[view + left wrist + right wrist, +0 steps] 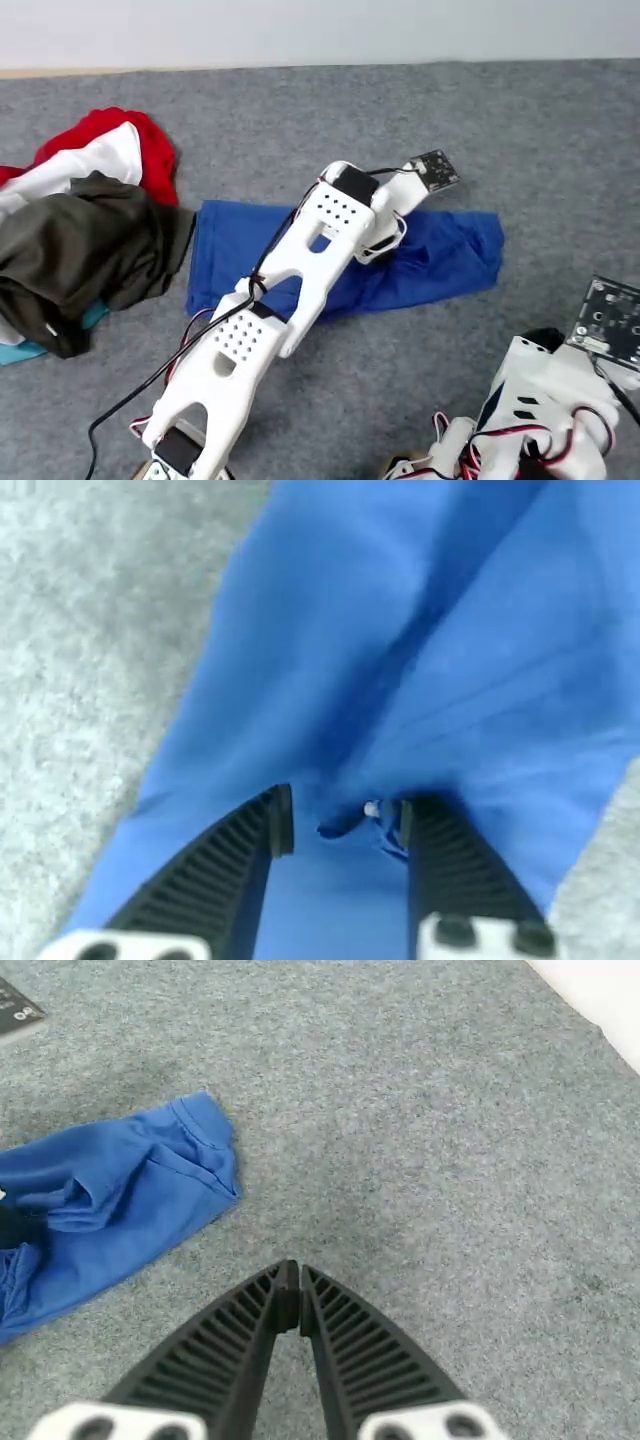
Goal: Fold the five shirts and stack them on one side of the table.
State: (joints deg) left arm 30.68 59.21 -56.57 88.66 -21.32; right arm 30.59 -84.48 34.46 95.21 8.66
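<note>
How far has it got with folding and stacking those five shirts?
Early days. Nothing looks finished or stacked yet. Under way: the blue shirt lies in the middle, seemingly folded into a long strip, with the left hand open and down on its cloth. The right hand is shut above bare table. Left to do: the heap of red, white, dark and teal shirts lies crumpled at the table's side.

No legible text. White print on the dark board [14, 1008] beyond the blue shirt [110, 1200]: too small to read.
</note>
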